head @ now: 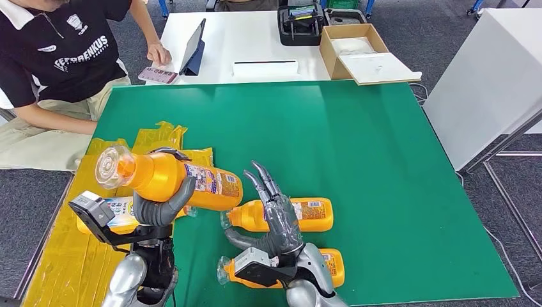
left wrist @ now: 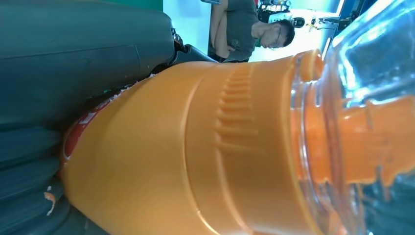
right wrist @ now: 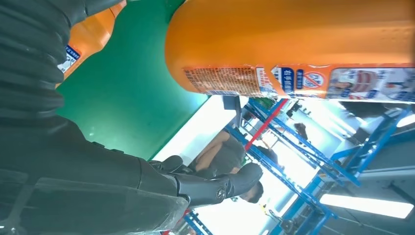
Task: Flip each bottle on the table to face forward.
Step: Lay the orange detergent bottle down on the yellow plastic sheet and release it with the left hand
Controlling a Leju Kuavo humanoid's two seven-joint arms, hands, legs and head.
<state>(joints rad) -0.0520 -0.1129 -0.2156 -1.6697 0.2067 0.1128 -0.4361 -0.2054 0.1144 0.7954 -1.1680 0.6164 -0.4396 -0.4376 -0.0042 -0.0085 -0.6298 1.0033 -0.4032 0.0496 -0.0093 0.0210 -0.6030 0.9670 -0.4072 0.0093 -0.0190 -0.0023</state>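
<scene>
Held bottle (head: 172,176) lengthwise, cap leftward

The left hand (head: 161,206) holds one bottle (head: 172,176) above the bench's (head: 358,160) left edge. Right of it, the right hand (head: 276,217) hovers over a second bottle (head: 300,214); a third (head: 329,267) lies nearer. Packets (head: 156,137), apparently, lie behind the held bottle.

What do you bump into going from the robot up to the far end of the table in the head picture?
Right hand → middle bottle → green mat → tablet → cardboard box
</scene>
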